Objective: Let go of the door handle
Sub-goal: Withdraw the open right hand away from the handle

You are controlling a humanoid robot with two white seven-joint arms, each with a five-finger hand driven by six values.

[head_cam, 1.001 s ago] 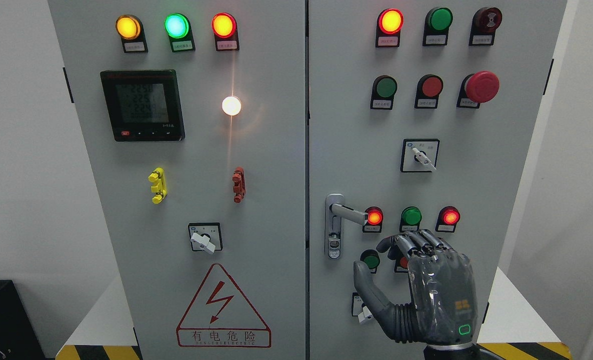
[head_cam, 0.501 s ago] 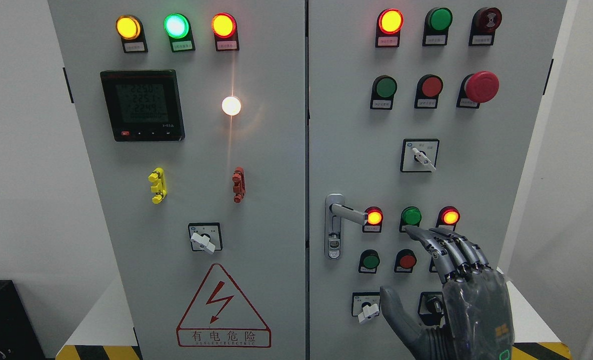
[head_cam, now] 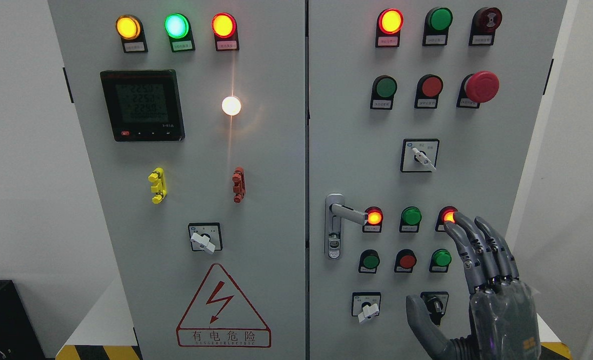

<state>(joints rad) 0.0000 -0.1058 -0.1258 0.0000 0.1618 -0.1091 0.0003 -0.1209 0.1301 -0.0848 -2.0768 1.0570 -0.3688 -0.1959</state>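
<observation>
The door handle (head_cam: 346, 214) sits low on the left edge of the right cabinet door (head_cam: 351, 125), its silver lever sticking out horizontally to the right from a vertical backplate, its tip just beside a lit red indicator lamp (head_cam: 374, 217). Nothing touches it. The right robot hand (head_cam: 481, 280) is now well apart from the lever, down at the lower right of the panel, with its fingers (head_cam: 469, 245) stretched out nearly straight and the thumb spread to the left; it has hold of nothing.

A second ago this robot hand was curled just below and to the right of the lever, covering the lower row of buttons; since then it has uncurled and drifted right and up. The green button (head_cam: 441, 258) that it hid is visible again, and the fingertips now overlap the rightmost red lamp (head_cam: 449, 216) of the upper row.

That reads as the release being essentially done: the lever is free and level, and what remains seems only to draw the arm clear of the panel without brushing the lamps or the black selector switch (head_cam: 432, 303) beside the thumb. The left arm is out of view.
</observation>
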